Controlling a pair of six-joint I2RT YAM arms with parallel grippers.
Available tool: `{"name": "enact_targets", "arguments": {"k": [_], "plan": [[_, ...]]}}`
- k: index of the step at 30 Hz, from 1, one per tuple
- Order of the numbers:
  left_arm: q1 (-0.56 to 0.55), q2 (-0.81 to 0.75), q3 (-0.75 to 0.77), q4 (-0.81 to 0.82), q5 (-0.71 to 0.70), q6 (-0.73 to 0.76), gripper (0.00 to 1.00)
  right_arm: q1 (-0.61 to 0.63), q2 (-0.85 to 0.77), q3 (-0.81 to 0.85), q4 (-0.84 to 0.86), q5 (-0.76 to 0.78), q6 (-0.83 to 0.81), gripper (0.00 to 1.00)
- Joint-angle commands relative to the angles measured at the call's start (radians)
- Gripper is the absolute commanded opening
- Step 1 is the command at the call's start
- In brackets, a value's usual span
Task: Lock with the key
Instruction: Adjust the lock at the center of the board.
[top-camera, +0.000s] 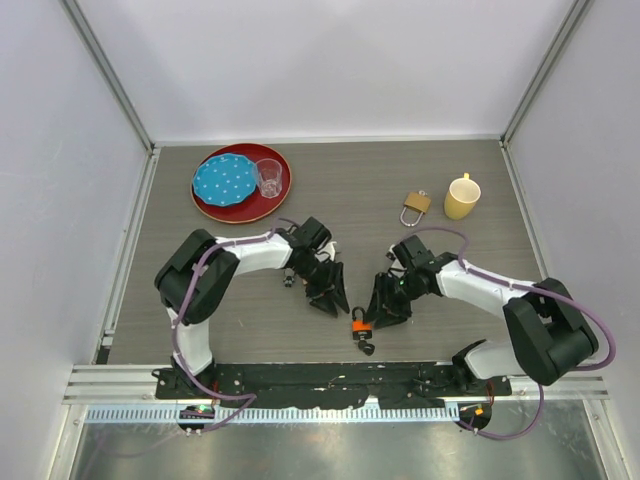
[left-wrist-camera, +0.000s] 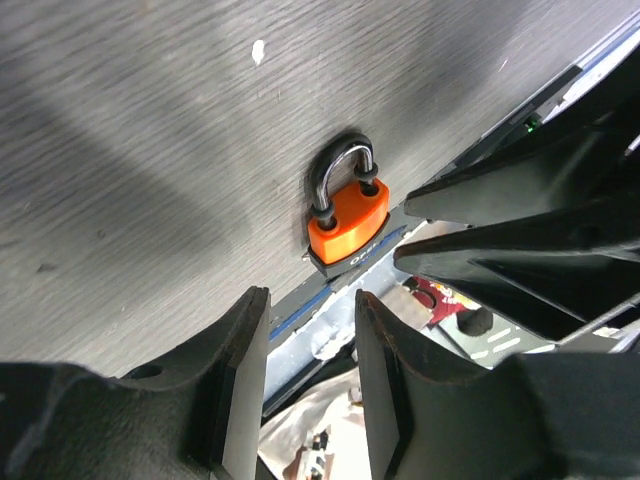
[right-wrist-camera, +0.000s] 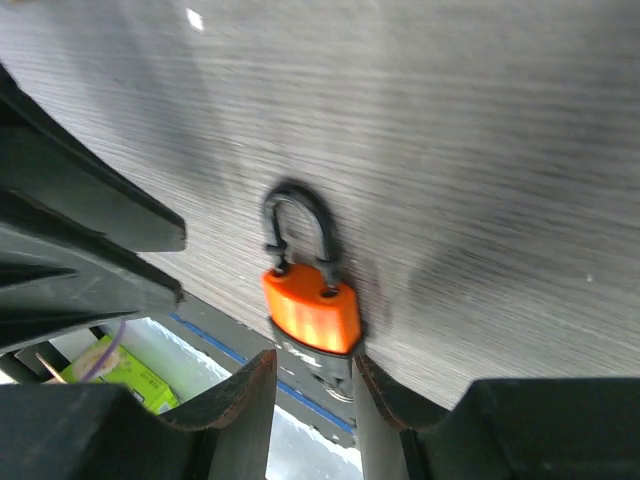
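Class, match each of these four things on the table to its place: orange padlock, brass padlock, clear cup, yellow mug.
Things:
1 orange padlock
2 brass padlock
3 clear cup
4 yellow mug

Places:
A on the red tray
B farthest right of the four
C nearest the front edge
D just left of the mug

Pairs: 1-C, 2-D, 3-A, 4-B

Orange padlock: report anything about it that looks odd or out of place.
Nothing looks damaged or askew. The orange padlock has its shackle seated in the body; its black lower end sits by the parted fingers of the right gripper, not gripped, near the table edge. The left gripper stands open beside it.
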Motion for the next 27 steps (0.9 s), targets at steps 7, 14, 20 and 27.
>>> {"name": "enact_targets", "arguments": {"k": [7,14,20,27], "plan": [[-0.041,0.135,0.107,0.073,0.114,-0.016,0.38,0.001,0.048,-0.084,0.186,-0.112,0.07,0.4],[-0.04,0.189,0.183,0.206,0.14,-0.111,0.35,0.024,0.139,-0.08,0.35,-0.191,0.165,0.38],[-0.014,0.149,0.228,0.107,0.072,-0.03,0.38,0.027,0.124,-0.023,0.297,-0.185,0.147,0.39],[0.026,-0.002,0.222,-0.155,-0.135,0.275,0.57,0.019,0.055,0.118,0.06,-0.142,0.025,0.42]]}}
